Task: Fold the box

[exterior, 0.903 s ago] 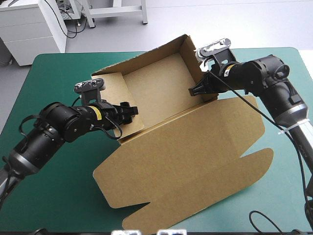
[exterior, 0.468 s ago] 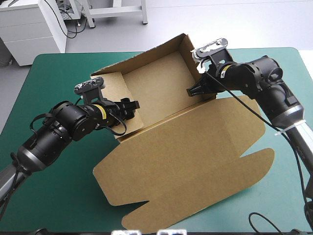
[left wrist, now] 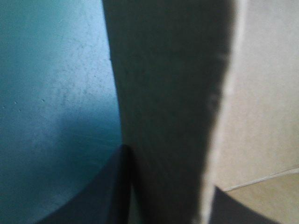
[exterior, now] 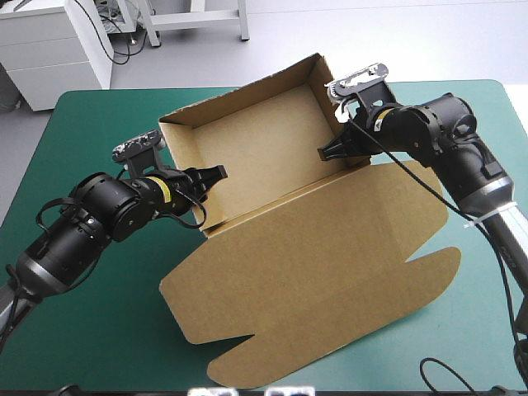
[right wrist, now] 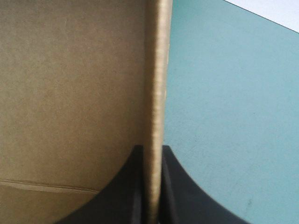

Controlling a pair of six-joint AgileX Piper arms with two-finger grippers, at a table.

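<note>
The brown box (exterior: 264, 153) stands as an open tray at the middle of the table, with its lid (exterior: 330, 264) lying flat toward the front edge. My left gripper (exterior: 214, 174) is closing on the tray's left wall near its front corner. In the left wrist view that wall (left wrist: 168, 93) runs up between the black fingers (left wrist: 93, 196) of my left gripper (left wrist: 166, 170). My right gripper (exterior: 327, 153) is shut on the right wall. In the right wrist view the wall's edge (right wrist: 156, 70) rises from the right gripper (right wrist: 152, 150), with the tray's inside on one side.
The teal-green cover (exterior: 91, 330) shows to the left of the box and at the front left. The lid's tabbed front edge (exterior: 247, 371) lies close to the table's front edge. More cover shows beyond the right wall (right wrist: 233, 116).
The left wall, earlier slanted into the tray, now stands upright at the tray's left side. My left gripper has barely shifted. The right gripper has barely moved.
</note>
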